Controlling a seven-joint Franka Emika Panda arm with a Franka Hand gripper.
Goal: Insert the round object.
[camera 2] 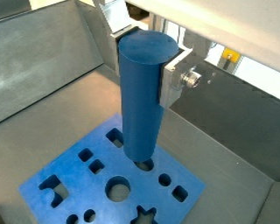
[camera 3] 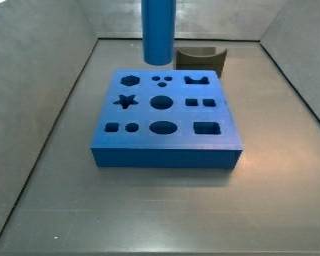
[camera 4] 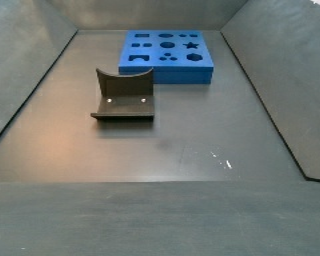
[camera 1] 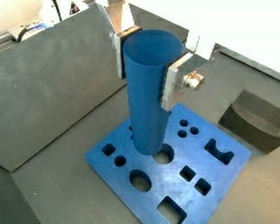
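Note:
My gripper (camera 1: 147, 74) is shut on the upper end of the round object (camera 1: 146, 96), a tall smooth blue cylinder that hangs upright between the silver fingers (camera 1: 178, 83). The gripper also shows in a wrist view (camera 2: 145, 70), holding the cylinder (camera 2: 140, 105). Its lower end is over a round hole (camera 1: 164, 156) in the flat blue block (camera 1: 130, 179) with shaped holes. In a side view the cylinder (camera 3: 159, 30) ends a little above the block's far part (camera 3: 163, 125); the gripper is out of frame there. The block also shows in a side view (camera 4: 170, 60), without the cylinder.
The dark fixture (camera 3: 200, 58) stands on the floor just behind the block, and shows in a wrist view (camera 1: 254, 118) and a side view (camera 4: 123, 97). Grey walls (camera 2: 38, 61) enclose the floor on all sides.

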